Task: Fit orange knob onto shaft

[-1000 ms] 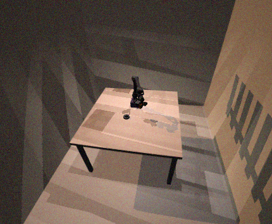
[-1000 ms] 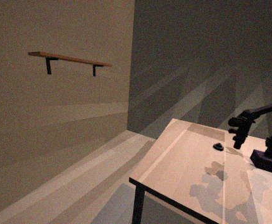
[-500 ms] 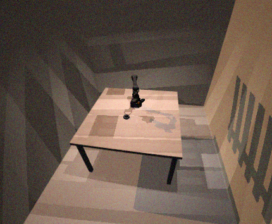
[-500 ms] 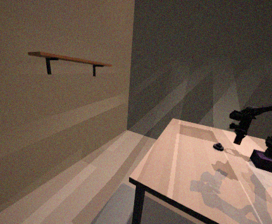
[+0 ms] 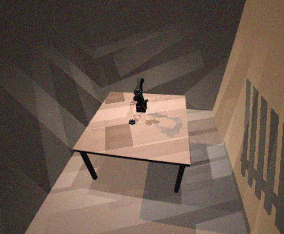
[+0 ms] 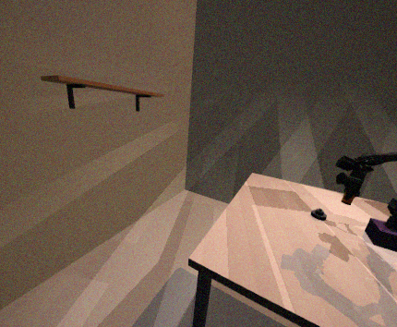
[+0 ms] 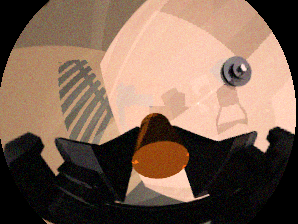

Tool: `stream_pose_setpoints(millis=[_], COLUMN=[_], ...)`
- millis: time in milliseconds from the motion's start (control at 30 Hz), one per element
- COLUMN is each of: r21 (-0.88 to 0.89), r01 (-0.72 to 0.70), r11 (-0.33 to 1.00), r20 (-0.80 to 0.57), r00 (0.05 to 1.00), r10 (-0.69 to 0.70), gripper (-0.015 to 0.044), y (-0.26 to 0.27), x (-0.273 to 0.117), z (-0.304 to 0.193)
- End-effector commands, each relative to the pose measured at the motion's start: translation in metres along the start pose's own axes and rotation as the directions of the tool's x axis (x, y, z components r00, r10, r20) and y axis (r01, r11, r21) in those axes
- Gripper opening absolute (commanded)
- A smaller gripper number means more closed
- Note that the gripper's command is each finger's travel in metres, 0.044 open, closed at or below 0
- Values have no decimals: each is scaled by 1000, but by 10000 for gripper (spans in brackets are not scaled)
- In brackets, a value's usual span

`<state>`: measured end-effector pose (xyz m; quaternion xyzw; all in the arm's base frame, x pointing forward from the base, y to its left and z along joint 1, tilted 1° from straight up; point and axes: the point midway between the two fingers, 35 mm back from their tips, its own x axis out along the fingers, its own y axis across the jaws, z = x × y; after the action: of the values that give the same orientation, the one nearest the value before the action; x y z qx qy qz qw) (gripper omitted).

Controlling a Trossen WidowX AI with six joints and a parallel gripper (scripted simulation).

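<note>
The orange knob point(image 5: 144, 107) point(image 6: 347, 200) point(image 7: 160, 160) is held between the fingers of my gripper point(image 6: 349, 196) point(image 7: 156, 129), which is shut on it. In the wrist view its near face is a plain orange disc, and its hole does not show. The round dark pedestal point(image 5: 131, 122) point(image 6: 318, 214) point(image 7: 230, 76) stands on the table, with the silver shaft point(image 7: 243, 69) upright on it. The knob is held in the air above the table, off to the arm-base side of the pedestal and not touching it. The shaft's flat side is too small to make out.
The wooden table point(image 5: 164, 149) point(image 6: 239, 240) carries the arm's purple base point(image 6: 391, 236) near the back edge in the top view. A wall shelf point(image 6: 102, 86) is far from the table. Shadows of the arm fall across the table top.
</note>
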<state>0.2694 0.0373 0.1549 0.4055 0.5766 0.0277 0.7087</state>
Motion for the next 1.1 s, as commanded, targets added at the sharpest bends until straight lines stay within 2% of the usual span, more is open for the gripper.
stream_pose_setpoints(millis=[0,367,567,967,1067], r21=[-11,-13,-13,-13,-5], r01=[-96,-312,-320,-428,-399], r11=[995,950,947,904,917], r20=[4,3,3,2,2], r00=[995,950,947,904,917], r10=[96,312,320,428,399], gripper=[0,0,0,0,0], y=[4,9,9,5,4], x=[-10,-31,-32,-30,-29], z=[2,7,8,8,7])
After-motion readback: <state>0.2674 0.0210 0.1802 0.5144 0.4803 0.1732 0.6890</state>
